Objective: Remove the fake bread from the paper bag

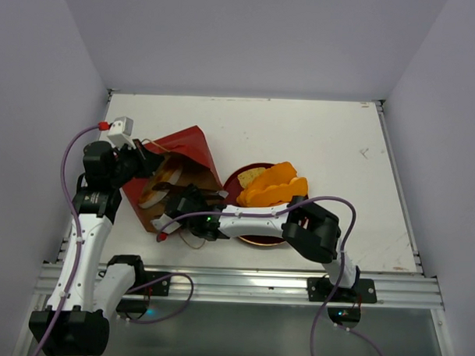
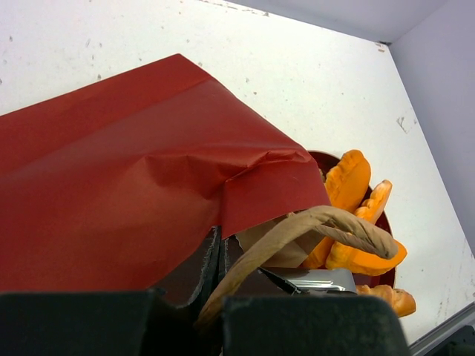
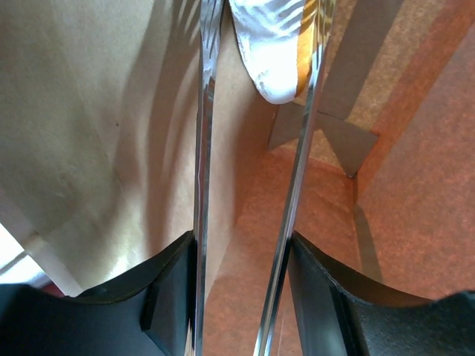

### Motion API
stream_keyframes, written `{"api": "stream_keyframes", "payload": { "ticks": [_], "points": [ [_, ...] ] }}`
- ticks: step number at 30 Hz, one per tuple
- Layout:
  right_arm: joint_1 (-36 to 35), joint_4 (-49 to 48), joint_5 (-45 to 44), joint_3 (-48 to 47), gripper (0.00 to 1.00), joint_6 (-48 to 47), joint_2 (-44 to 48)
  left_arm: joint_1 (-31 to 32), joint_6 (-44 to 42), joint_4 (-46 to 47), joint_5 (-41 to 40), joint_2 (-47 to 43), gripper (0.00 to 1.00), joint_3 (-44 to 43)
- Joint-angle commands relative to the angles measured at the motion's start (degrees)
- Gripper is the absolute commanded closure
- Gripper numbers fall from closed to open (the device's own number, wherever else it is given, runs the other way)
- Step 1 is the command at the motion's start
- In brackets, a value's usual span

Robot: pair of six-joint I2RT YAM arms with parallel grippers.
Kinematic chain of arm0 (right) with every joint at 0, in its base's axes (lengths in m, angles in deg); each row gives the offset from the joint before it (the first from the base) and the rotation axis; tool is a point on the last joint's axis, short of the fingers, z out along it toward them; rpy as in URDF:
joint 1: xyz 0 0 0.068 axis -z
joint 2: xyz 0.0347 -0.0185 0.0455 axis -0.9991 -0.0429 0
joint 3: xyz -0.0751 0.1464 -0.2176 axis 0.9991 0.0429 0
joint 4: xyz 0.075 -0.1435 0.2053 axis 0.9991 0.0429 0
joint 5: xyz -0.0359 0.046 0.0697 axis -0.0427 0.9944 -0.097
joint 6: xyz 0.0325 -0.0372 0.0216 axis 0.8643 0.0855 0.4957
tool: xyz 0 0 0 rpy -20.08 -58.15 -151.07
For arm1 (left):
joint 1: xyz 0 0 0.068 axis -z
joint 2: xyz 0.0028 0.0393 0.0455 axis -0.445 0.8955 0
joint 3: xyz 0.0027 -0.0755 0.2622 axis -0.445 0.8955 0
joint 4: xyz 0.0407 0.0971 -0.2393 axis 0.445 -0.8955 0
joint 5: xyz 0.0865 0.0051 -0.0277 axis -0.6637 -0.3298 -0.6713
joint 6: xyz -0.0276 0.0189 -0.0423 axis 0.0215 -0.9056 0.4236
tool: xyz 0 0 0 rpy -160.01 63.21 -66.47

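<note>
Fake bread [image 1: 275,187] sits in two places. Orange-golden loaves [image 1: 288,192] and a pale yellow slice [image 1: 252,175] are heaped on the round red plate [image 1: 231,182], which sits just to the right of the paper bag [image 1: 184,149]. One white-edged bun [image 3: 271,52] is inside the bag. The bag lies on its side on the white table [image 1: 317,134], its red outside facing up and its mouth turned towards the plate and the near edge.

My left gripper [image 2: 221,259] is pinched tight on the rim of the bag's mouth, right beside a brown cord handle [image 2: 326,222] that loops across my wrist view. My right gripper [image 3: 261,15] reaches in through the mouth, with brown kraft walls on every side of it. Its fingers [image 3: 202,148] stand partly apart with the bun between them near the tips. The fingers are still closing, so this is not yet a grip on the bun. An orange stripe on the bun shows against one finger.
</note>
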Motion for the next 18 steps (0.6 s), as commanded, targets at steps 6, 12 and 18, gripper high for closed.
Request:
{"api": "stream_keyframes", "payload": {
  "ticks": [6,12,18],
  "points": [
    [-0.09,-4.30,-4.06,-3.15,0.62,-0.29,-0.77,-0.46,1.47,3.53,2.87,-1.40,1.00,0.84],
    [-0.09,-3.25,-3.71,-3.33,0.85,1.03,0.02,-0.46,1.47,3.36,2.70,-1.76,1.00,1.02],
    [0.00,1.49,-0.64,-2.54,0.98,4.72,3.62,-0.46,1.21,3.71,1.99,-1.76,1.00,2.07]
  ]
}}
